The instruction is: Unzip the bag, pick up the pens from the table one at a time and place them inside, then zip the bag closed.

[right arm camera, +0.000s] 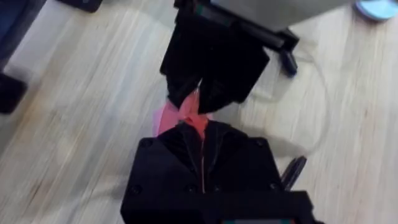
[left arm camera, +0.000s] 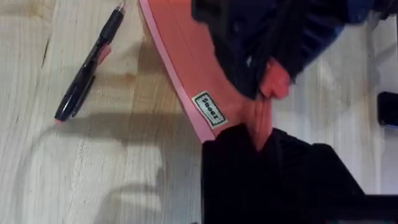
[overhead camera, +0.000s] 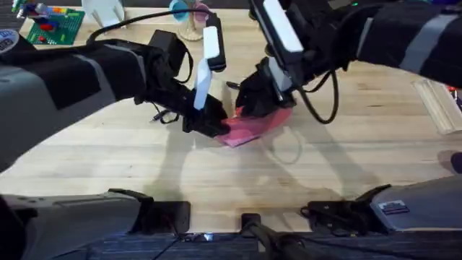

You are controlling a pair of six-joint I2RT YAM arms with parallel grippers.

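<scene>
- Judging by a pen [left arm camera: 87, 71] lying loose on the counter [overhead camera: 216, 180] beside the bag [overhead camera: 249, 128], packing is unfinished — I'd say the zipper is being worked now; whether it is open I cannot tell.
- Nearer, the left gripper [overhead camera: 211, 119] has its fingers closed on the bag's end.
- Beyond it, the right gripper [overhead camera: 253, 101] pinches the red zipper tab near the same end — fingers closed on it.
- Both hold the bag mid-counter, between the arms.
</scene>
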